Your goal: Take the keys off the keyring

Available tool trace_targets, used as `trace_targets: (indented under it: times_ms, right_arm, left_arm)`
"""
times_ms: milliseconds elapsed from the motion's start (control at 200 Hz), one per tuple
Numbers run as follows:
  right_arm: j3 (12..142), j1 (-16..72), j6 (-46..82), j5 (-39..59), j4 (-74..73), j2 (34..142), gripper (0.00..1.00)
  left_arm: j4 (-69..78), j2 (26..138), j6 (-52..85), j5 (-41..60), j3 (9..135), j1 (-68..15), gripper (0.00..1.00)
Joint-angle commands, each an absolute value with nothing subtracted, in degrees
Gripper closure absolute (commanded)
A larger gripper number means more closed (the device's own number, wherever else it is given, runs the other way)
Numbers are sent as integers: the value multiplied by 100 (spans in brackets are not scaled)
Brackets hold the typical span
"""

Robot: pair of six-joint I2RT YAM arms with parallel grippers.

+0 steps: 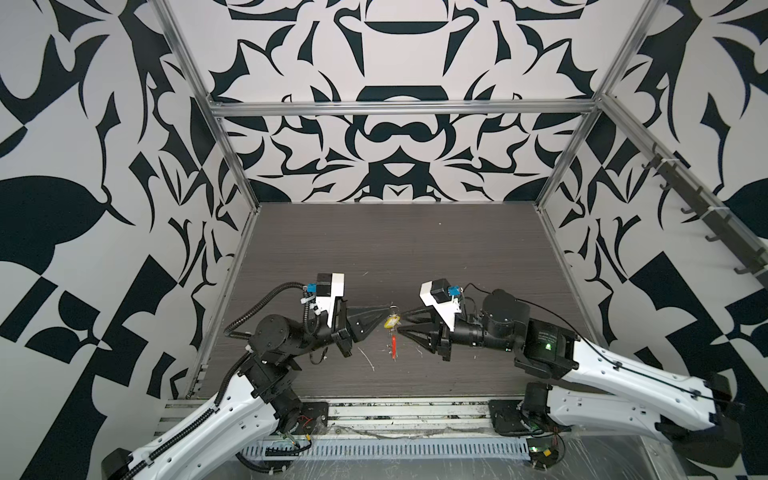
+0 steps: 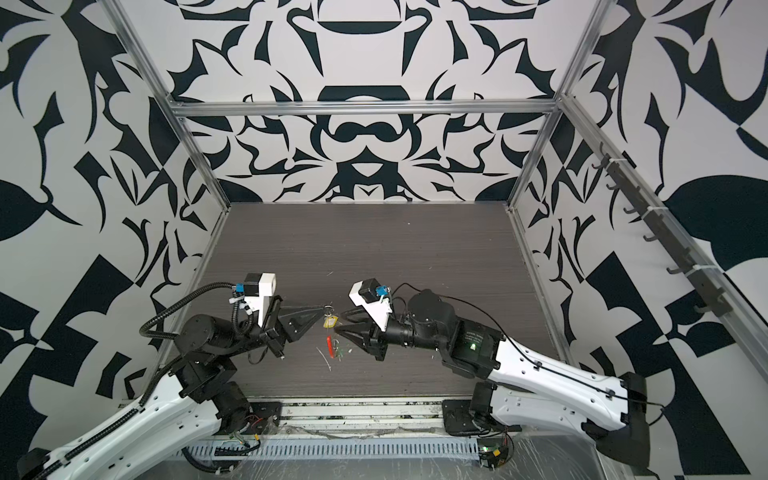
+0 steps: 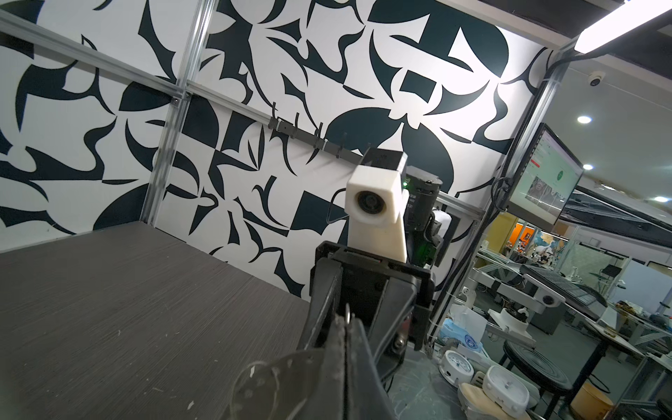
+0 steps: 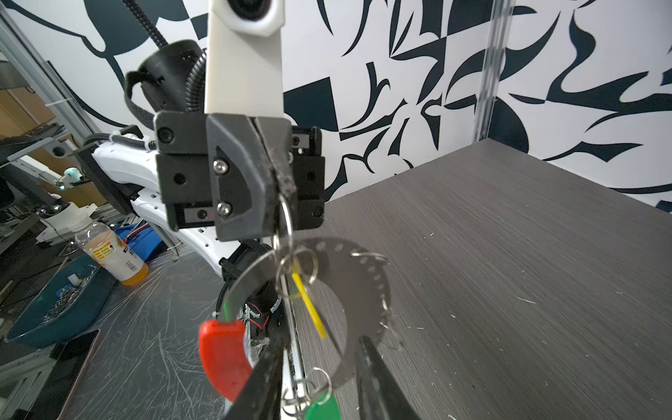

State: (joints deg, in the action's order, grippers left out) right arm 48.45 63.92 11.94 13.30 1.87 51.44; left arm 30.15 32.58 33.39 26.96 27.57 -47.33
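Note:
My left gripper [image 1: 388,311] is shut on a small silver loop [image 4: 287,216], and the whole bunch hangs from it above the dark table [image 1: 415,249]. Below the loop hangs the keyring [image 4: 367,280], a grey perforated arc with a red sleeve [image 4: 223,358]. The yellow key [image 4: 309,307] dangles edge-on inside the arc; in both top views it shows just under the left fingertips [image 2: 331,322]. The green key [image 4: 323,407] hangs lowest on its own loops. My right gripper [image 4: 322,340] is open, one finger on each side of the keyring's lower end, apart from it. In the left wrist view the arc [image 3: 254,378] is blurred beside my shut left gripper [image 3: 345,322].
Both arms meet over the front middle of the table. Pale scratches and flecks [image 1: 368,361] mark the tabletop under the bunch. A rail of black hooks [image 1: 706,216] runs along the right wall. Aluminium posts [image 1: 232,174] frame the cell, and a slotted cable duct [image 1: 395,451] lines the front edge.

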Motion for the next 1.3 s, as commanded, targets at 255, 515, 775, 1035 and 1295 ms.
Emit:
trace_targets:
  times_ms: [255, 515, 775, 1035, 1295]
  right_arm:
    - [4343, 6425, 1693, 315, -434, 4719, 59]
    - [4464, 6423, 1757, 556, -925, 4531, 56]
    - [5006, 6425, 1907, 1572, -1193, 5133, 57]
    - [5028, 6424, 1970, 1775, -1358, 5238, 68]
    - [5012, 6422, 2033, 1870, -1292, 5315, 76]
  left_arm:
    - [2775, 2984, 3164, 2516, 2617, -4746, 100]
    - [2703, 2918, 3164, 2587, 2594, -4746, 100]
    - [2805, 3026, 3223, 2718, 2628, -4746, 100]
    - [2817, 3014, 3226, 2692, 2615, -4746, 100]
    - [2867, 3033, 3232, 2683, 2604, -4747, 100]
